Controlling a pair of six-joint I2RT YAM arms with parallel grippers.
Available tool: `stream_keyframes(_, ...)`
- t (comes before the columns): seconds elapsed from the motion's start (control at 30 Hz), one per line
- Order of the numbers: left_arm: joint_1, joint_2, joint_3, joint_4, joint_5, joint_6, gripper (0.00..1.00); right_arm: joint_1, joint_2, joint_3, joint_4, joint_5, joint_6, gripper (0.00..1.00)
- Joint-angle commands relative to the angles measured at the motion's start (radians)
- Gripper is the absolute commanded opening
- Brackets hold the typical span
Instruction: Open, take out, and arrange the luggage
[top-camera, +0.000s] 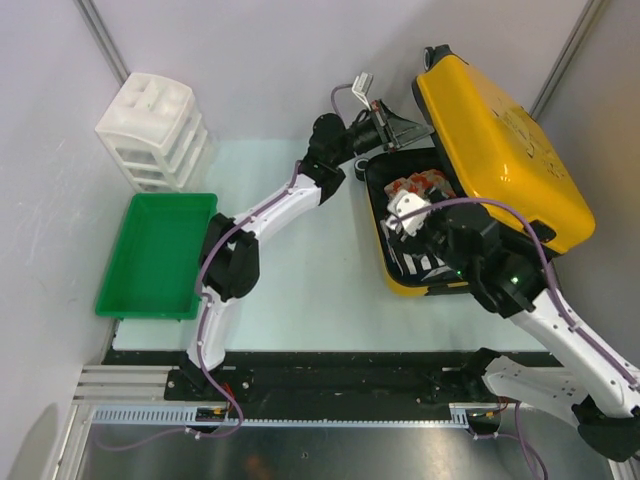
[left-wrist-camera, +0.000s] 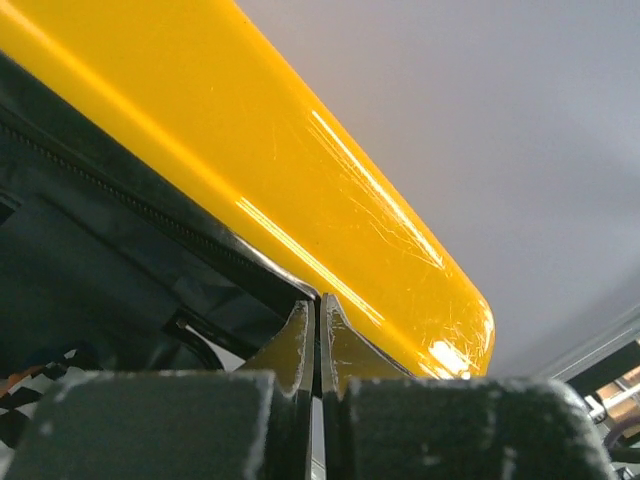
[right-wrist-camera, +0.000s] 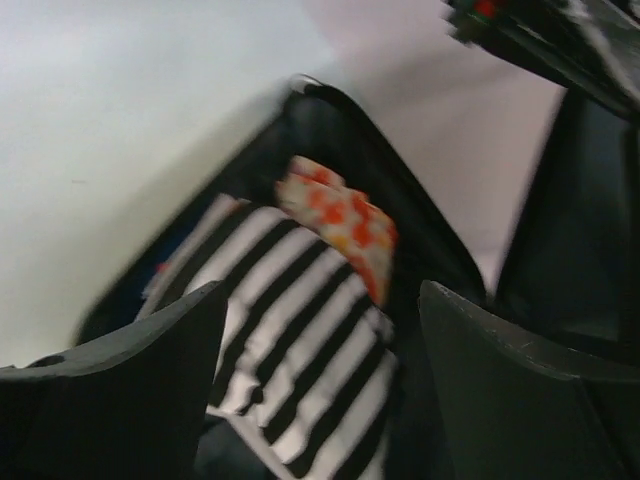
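Top external view: yellow suitcase (top-camera: 500, 140) at the far right of the table (top-camera: 310, 270), lying open. The lid is only partly raised and slants over the base.
Inside the suitcase: black lining. A black-and-white striped cloth (right-wrist-camera: 290, 320) lies with an orange-and-white patterned cloth (right-wrist-camera: 345, 225) touching its far end.
Left gripper (top-camera: 403, 130): stretched out to the lid's left edge. Fingers (left-wrist-camera: 295, 350) pressed flat together, tips against the lid's black trim. Cannot tell if anything is pinched.
Right gripper (top-camera: 408, 215): down over the open base. Fingers (right-wrist-camera: 130, 380) spread wide above the striped cloth, nothing between them.
Left side of table: green tray (top-camera: 155, 255) at the edge, white drawer unit (top-camera: 150, 125) just behind it.
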Motion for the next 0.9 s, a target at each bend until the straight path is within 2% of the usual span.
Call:
stream_keyframes(0.0, -0.007, -0.047, 0.087, 0.071, -0.028, 0.104, 0.0, -0.055, 0.011, -0.007, 0.262, 0.379, -0.08, 0.86)
stream_keyframes(0.1, -0.002, -0.065, 0.082, 0.039, -0.016, 0.144, 0.0, -0.135, 0.003, -0.012, 0.329, 0.402, -0.091, 0.89)
stream_keyframes(0.13, -0.001, -0.068, 0.082, 0.033, -0.009, 0.152, 0.05, -0.202, -0.004, -0.012, 0.343, 0.397, -0.094, 0.89)
stream_keyframes(0.2, 0.01, -0.088, 0.064, 0.024, 0.004, 0.167, 0.32, -0.284, -0.016, -0.012, 0.382, 0.354, -0.091, 0.9)
stream_keyframes(0.27, 0.021, -0.109, 0.037, 0.018, 0.001, 0.175, 0.62, -0.391, -0.035, -0.016, 0.412, 0.31, -0.088, 0.91)
stream_keyframes(0.33, 0.048, -0.137, -0.008, 0.012, -0.002, 0.175, 0.82, -0.46, -0.041, -0.016, 0.438, 0.275, -0.08, 0.92)
stream_keyframes(0.43, 0.096, -0.204, -0.121, -0.004, -0.014, 0.173, 0.93, -0.589, -0.046, -0.016, 0.474, 0.212, -0.062, 0.92)
stream_keyframes(0.5, 0.128, -0.247, -0.262, -0.024, -0.006, 0.184, 0.99, -0.67, -0.052, -0.016, 0.484, 0.161, -0.039, 0.93)
stream_keyframes(0.57, 0.147, -0.304, -0.403, -0.048, 0.0, 0.239, 1.0, -0.721, -0.053, -0.016, 0.501, 0.135, -0.034, 0.93)
stream_keyframes(0.63, 0.165, -0.339, -0.468, -0.164, 0.003, 0.311, 1.0, -0.762, -0.059, -0.016, 0.513, 0.121, -0.025, 0.93)
stream_keyframes(0.67, 0.167, -0.37, -0.511, -0.215, -0.002, 0.407, 1.0, -0.776, -0.064, -0.016, 0.517, 0.106, -0.022, 0.94)
stream_keyframes(0.7, 0.17, -0.385, -0.528, -0.328, -0.009, 0.452, 1.0, -0.808, -0.072, -0.015, 0.518, 0.1, -0.021, 0.94)
stream_keyframes(0.77, 0.168, -0.41, -0.539, -0.446, -0.084, 0.555, 1.0, -0.838, -0.078, -0.016, 0.518, 0.078, -0.018, 0.95)
stream_keyframes(0.8, 0.162, -0.41, -0.527, -0.594, -0.135, 0.578, 1.0, -0.871, -0.079, -0.015, 0.517, 0.07, -0.016, 0.95)
stream_keyframes(0.87, 0.165, -0.41, -0.513, -0.712, -0.193, 0.626, 1.0, -0.905, -0.09, -0.015, 0.517, 0.037, -0.004, 0.95)
